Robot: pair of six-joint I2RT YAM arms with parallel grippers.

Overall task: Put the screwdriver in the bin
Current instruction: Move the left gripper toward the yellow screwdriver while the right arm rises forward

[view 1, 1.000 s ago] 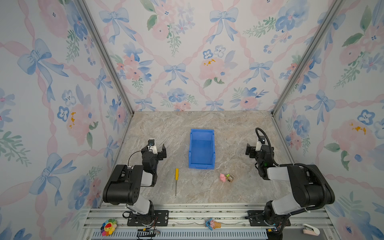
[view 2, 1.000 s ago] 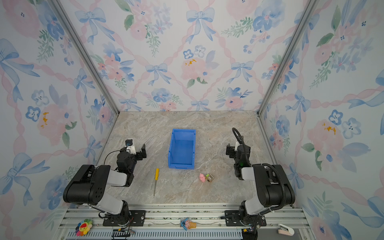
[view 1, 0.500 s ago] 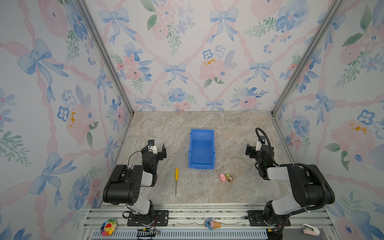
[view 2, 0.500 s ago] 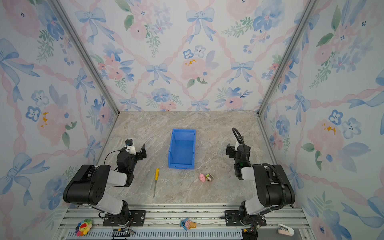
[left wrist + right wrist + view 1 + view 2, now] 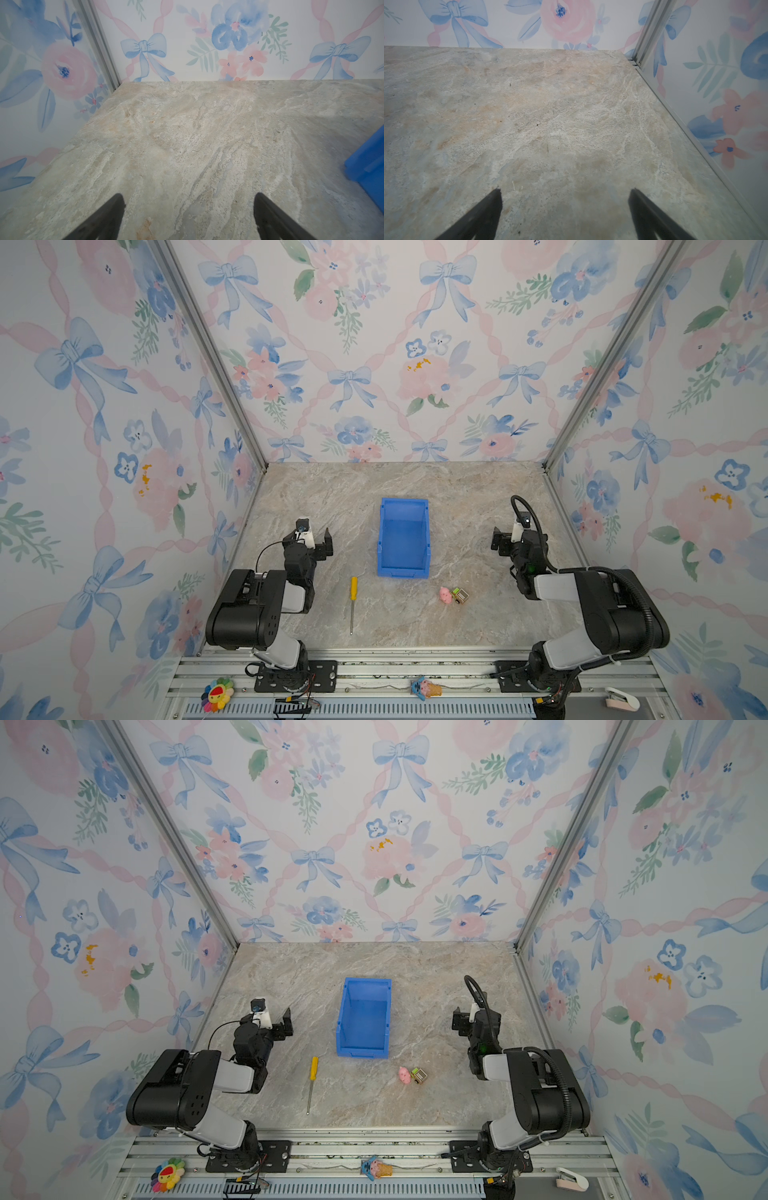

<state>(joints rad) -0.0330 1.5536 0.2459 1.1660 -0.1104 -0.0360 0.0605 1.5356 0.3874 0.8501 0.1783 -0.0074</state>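
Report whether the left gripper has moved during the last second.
No. In a top view the left gripper keeps its place left of the blue bin, level with the bin's middle, jaws open.

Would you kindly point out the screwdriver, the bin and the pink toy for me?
screwdriver [image 5: 353,590]: in a top view, on its yellow handle.
bin [image 5: 403,571]: in a top view, on its low front lip.
pink toy [image 5: 445,595]: in a top view, on its body.
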